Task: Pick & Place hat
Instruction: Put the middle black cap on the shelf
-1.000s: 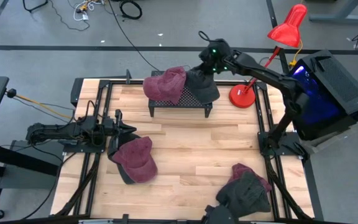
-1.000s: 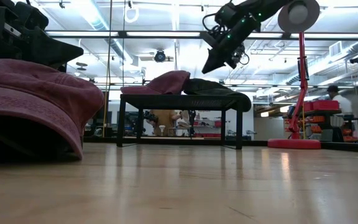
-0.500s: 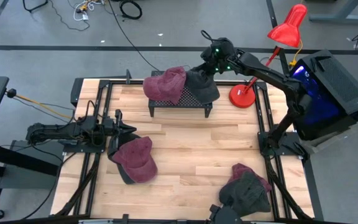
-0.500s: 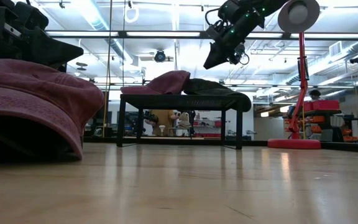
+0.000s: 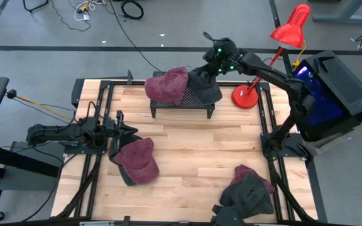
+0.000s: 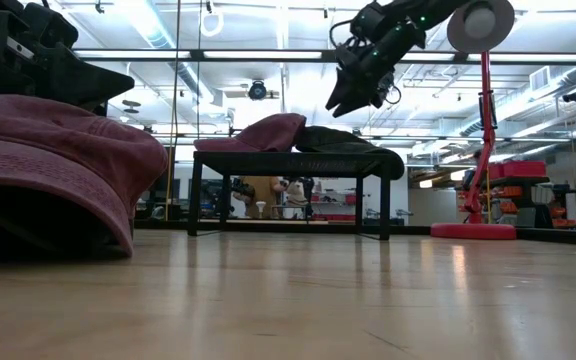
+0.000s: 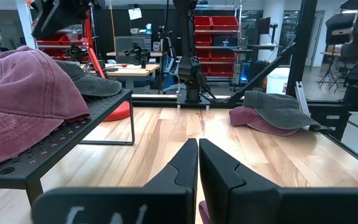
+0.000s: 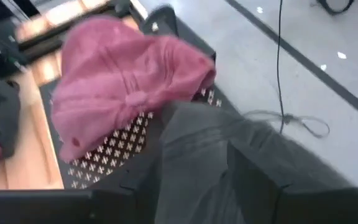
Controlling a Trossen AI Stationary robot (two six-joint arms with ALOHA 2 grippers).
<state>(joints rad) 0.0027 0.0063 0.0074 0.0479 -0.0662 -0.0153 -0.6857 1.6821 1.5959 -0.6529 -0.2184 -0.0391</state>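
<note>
A black mesh stand (image 5: 180, 100) at the table's far middle carries a maroon hat (image 5: 167, 85) and, to its right, a dark grey hat (image 5: 205, 86); both lie on the mesh top. My right gripper (image 6: 346, 100) hangs open just above the grey hat (image 8: 216, 143), clear of it and slanting down. Another maroon hat (image 5: 137, 160) lies on the table at the left. My left gripper (image 7: 198, 152) is parked beside it, shut and level.
A grey hat lies on a maroon one in a pile (image 5: 250, 188) at the near right. A red desk lamp (image 5: 247, 94) stands right of the stand. Bare wood lies in the table's middle.
My right gripper has opened above the grey hat, staying nearly in place. The grey hat lies still on the stand.
</note>
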